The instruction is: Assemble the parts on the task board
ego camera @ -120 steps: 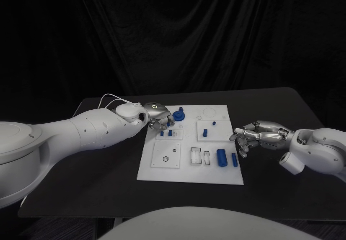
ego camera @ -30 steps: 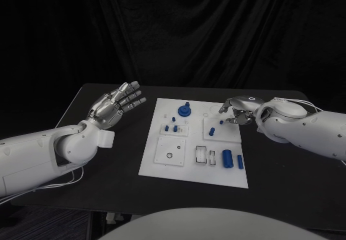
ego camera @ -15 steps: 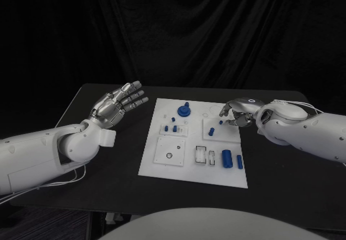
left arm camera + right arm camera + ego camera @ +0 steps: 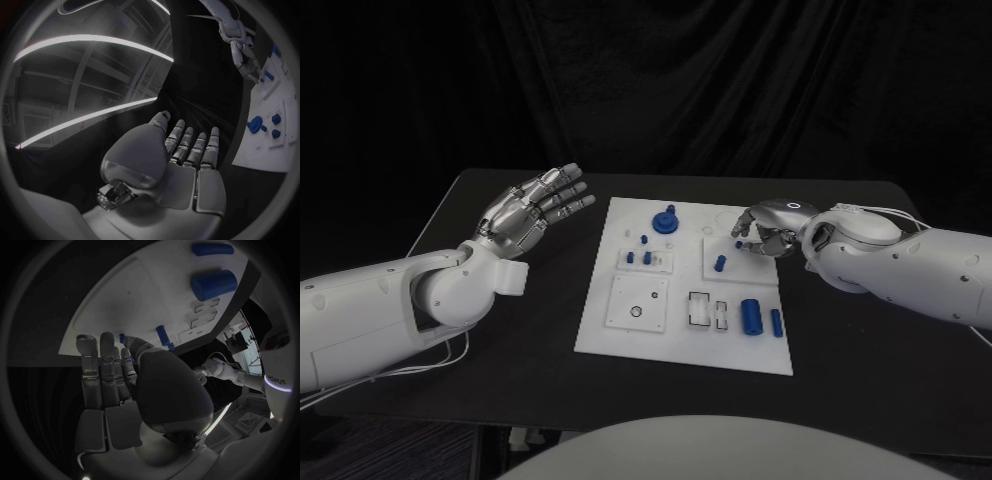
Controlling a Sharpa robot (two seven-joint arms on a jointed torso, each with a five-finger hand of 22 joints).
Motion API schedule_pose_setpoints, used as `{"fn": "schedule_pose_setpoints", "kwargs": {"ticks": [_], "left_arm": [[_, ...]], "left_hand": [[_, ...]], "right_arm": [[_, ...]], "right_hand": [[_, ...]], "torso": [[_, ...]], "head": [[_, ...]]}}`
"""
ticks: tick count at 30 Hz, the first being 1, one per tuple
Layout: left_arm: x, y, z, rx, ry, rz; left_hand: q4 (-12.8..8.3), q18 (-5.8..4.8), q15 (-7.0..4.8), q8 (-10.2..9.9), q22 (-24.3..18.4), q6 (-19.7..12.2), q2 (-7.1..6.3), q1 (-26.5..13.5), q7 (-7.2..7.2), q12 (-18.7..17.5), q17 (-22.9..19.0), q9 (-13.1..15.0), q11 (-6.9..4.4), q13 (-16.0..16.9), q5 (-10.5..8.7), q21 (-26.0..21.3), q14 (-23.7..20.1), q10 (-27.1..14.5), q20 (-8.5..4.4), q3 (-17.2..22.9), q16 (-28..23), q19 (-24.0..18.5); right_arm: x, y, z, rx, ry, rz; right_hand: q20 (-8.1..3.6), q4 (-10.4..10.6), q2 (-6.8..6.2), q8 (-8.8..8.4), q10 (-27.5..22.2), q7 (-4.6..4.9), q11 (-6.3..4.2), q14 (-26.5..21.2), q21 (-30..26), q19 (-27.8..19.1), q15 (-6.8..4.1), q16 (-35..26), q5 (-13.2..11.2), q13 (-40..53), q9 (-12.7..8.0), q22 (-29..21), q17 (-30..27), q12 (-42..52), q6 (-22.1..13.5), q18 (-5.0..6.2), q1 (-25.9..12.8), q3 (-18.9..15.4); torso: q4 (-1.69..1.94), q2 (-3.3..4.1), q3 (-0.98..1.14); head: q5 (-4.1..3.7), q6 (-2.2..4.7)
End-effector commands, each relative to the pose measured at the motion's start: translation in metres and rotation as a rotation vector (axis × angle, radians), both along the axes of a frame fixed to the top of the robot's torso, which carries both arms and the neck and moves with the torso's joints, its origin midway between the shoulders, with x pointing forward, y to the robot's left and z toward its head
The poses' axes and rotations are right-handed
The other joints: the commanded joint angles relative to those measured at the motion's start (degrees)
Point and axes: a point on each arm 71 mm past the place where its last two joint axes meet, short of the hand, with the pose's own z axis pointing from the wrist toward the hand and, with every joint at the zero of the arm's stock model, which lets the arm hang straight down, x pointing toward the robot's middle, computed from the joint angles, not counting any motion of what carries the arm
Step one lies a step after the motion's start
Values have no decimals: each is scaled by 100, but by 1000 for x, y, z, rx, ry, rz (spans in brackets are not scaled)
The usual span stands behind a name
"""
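Silver right hand point(image 4: 764, 228) curled over task board point(image 4: 626, 325), grasp unclear

Bulky white arms point(image 4: 401, 300), silver jointed hands point(image 4: 528, 212), thin white cables

Black tabletop point(image 4: 848, 330) spreads out dark and matte against a black curtain point(image 4: 675, 90). Lying flat in its middle is the white task board point(image 4: 678, 345), long side running away from the robot, with bare tabletop showing on both sides of it.
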Motion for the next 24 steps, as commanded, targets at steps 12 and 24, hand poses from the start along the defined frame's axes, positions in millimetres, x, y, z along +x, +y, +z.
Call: {"fn": "schedule_pose_setpoints", "kwargs": {"ticks": [12, 24], "left_arm": [[0, 0, 0, -23, -18, -11], [-1, -2, -2, -26, -4, -33]], "left_hand": [[-77, -85, 54, 45, 47, 16, -72, -61, -7, 91, 24, -4, 15, 12, 56, 59, 155, 71, 0, 90, 137, 129], [-81, -98, 65, 47, 44, 11, -65, -77, 1, 98, 23, -7, 17, 12, 61, 61, 159, 72, -1, 111, 145, 141]], "right_arm": [[2, 5, -18, 29, 12, -22], [6, 4, -21, 54, -1, -45]], "right_hand": [[2, 1, -10, 14, 123, 66, 10, 50, 24, 29, -4, -2, 12, -49, 80, 385, -6, -101, 298, -89, -67, 117], [-71, -319, 80, 340, 448, 95, -76, 52, 195, 6, -83, -36, 423, -37, 432, 410, -16, -71, 822, -90, 63, 374]], "torso": [[-2, -10, -8], [10, -13, -3]], "head": [[-19, 2], [-71, 2]]}}
